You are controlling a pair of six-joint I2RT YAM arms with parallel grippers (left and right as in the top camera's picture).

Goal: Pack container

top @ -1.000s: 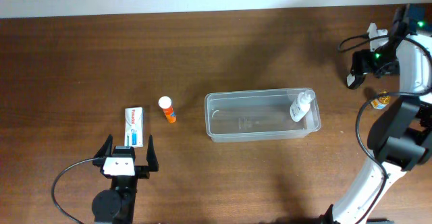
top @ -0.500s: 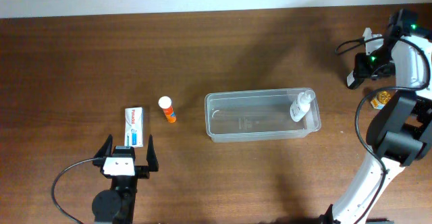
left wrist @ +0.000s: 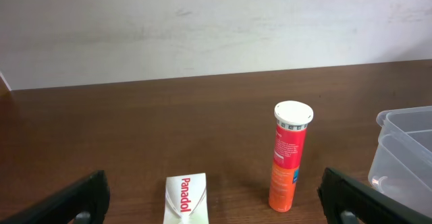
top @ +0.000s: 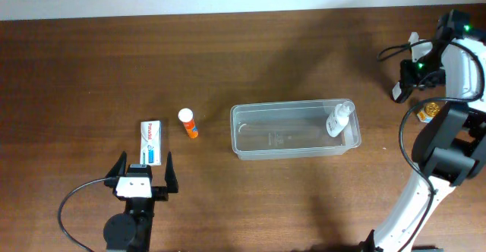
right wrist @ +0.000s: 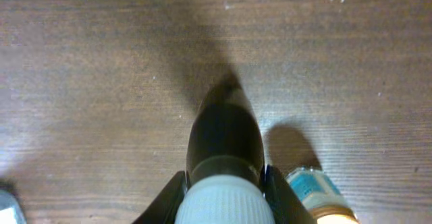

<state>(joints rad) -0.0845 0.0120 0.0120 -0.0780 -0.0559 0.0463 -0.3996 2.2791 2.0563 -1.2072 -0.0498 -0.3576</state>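
The clear plastic container (top: 292, 150) is sitting just right of the table's (top: 91, 62) middle, long side running 9 to 3 o'clock. A white spray bottle (top: 339, 119) is lying inside it at the 3 o'clock end. At the container's 9 o'clock, apart from it, an orange tube (top: 189, 125) with a white cap is standing upright. The Panadol box (top: 153, 140) is lying flat at the tube's 8 o'clock. The left gripper (top: 145, 161) is hovering at the box's 6 o'clock end, jaws spread wide and grasping nothing. The right gripper (top: 397, 92) is hanging at the container's 2 o'clock, well apart. Its fingers (right wrist: 225, 140) are clenched on a dark bottle with a white cap. A small bottle (right wrist: 312, 187) is standing just beside them.
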